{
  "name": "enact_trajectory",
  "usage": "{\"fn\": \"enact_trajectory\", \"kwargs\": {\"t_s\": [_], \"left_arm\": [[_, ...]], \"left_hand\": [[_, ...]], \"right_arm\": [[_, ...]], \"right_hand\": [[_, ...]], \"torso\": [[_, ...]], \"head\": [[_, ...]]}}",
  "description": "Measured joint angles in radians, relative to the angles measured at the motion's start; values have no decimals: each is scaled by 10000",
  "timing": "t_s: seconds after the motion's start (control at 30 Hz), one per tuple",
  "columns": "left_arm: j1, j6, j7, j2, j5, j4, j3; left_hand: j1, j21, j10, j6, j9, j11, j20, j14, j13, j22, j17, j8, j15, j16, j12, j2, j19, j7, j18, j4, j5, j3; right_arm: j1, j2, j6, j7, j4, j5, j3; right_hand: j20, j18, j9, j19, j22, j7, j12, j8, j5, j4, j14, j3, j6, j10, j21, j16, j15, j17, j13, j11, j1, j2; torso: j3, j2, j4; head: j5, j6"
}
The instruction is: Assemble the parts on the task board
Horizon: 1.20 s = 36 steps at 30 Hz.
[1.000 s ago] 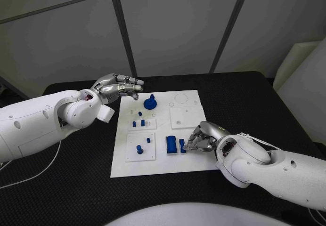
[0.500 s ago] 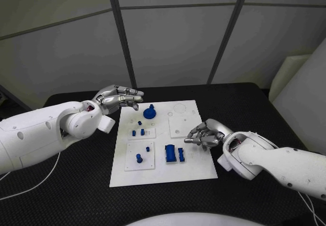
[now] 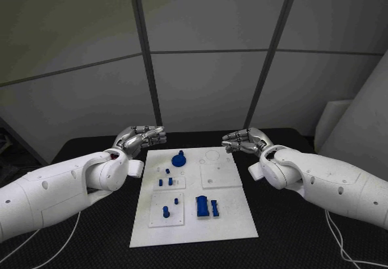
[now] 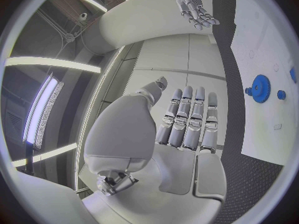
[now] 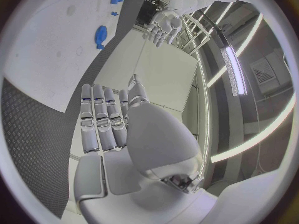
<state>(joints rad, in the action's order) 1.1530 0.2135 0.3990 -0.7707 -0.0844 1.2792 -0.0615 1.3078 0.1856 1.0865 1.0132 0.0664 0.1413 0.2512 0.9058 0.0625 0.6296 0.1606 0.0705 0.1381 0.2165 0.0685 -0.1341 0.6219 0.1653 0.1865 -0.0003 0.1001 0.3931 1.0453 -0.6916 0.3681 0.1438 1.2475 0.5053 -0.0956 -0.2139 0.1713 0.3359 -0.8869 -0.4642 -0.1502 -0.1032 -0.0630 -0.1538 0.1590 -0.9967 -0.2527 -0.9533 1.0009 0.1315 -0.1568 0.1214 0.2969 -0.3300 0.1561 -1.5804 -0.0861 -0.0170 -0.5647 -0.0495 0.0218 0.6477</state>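
The white task board (image 3: 194, 232) lies in the middle of the black table. A blue gear (image 3: 179, 159) stands near its far edge, with small blue pegs (image 3: 166, 181) just in front of it. Two more pegs (image 3: 166, 211) stand in a square plate at the near left, beside two blue blocks (image 3: 203, 206). My left hand (image 3: 139, 137) hovers past the board's far left corner and my right hand (image 3: 245, 140) past its far right corner. Both are empty, fingers stretched out side by side in the wrist views: left hand (image 4: 181, 119), right hand (image 5: 106, 124). The gear (image 4: 259, 88) (image 5: 100, 36) shows there too.
Black table surface (image 3: 299, 235) surrounds the board on all sides. A grey panelled wall (image 3: 202, 84) rises right behind the table's far edge. A thin white cable (image 3: 49, 238) lies on the table at the near left.
The camera has tilted up. My right hand has left the blue blocks and moved to the board's far right corner, fingers now straightened. My left hand stays at the far left corner.
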Motion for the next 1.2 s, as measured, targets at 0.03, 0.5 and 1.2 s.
{"fn": "enact_trajectory", "kwargs": {"t_s": [0.03, 0.5, 1.2], "left_arm": [[-48, 117, 93, 78, -136, -82, -2], [-335, 1105, 847, 953, -1269, -1051, 0], [-990, 4158, 917, -7, 27, 2559, 557]], "left_hand": [[0, -202, -190, -103, -7, -31, 81, -111, 0, -195, -157, 0, 37, -268, 0, 0, -81, -9, 0, 71, 0, -173], [-2438, -1605, -4283, -4958, -328, -992, 25, -5617, -197, -4118, -1343, -359, -816, -1909, -213, 830, -4241, -944, -693, 1591, -3, -3333], [-8596, -1793, -8102, -7948, -644, -1399, -1425, -7605, -597, -5444, -1590, -657, -1374, -2105, -626, 1327, -5725, -1635, -1256, 273, -931, -3933]], "right_arm": [[23, 168, -77, 172, -276, -244, 2], [93, 1307, -649, 1239, -1953, -2088, 19], [36, -600, 2278, 2638, 2499, -3900, 851]], "right_hand": [[-158, -1, -382, -54, 369, 0, 204, 0, 0, -160, 0, -99, 0, 34, -322, 359, 0, -431, 503, 34, 127, -89], [-477, -19, -2940, 3235, 2941, 263, 666, 241, 387, -1042, 4315, -211, 2922, -3856, -878, 1207, -234, -2604, 2922, -473, 3715, -294], [1044, -800, -3335, 6504, 4315, 1413, 958, 553, 1449, -1576, 7599, 1382, 6773, -7435, -1248, 1521, -1183, -2949, 3281, -1498, 10745, 797]], "torso": [[-7, 26, 13], [-3, 123, 69], [167, 204, 486]], "head": [[2, -35], [-16, -342], [-217, -479]]}}
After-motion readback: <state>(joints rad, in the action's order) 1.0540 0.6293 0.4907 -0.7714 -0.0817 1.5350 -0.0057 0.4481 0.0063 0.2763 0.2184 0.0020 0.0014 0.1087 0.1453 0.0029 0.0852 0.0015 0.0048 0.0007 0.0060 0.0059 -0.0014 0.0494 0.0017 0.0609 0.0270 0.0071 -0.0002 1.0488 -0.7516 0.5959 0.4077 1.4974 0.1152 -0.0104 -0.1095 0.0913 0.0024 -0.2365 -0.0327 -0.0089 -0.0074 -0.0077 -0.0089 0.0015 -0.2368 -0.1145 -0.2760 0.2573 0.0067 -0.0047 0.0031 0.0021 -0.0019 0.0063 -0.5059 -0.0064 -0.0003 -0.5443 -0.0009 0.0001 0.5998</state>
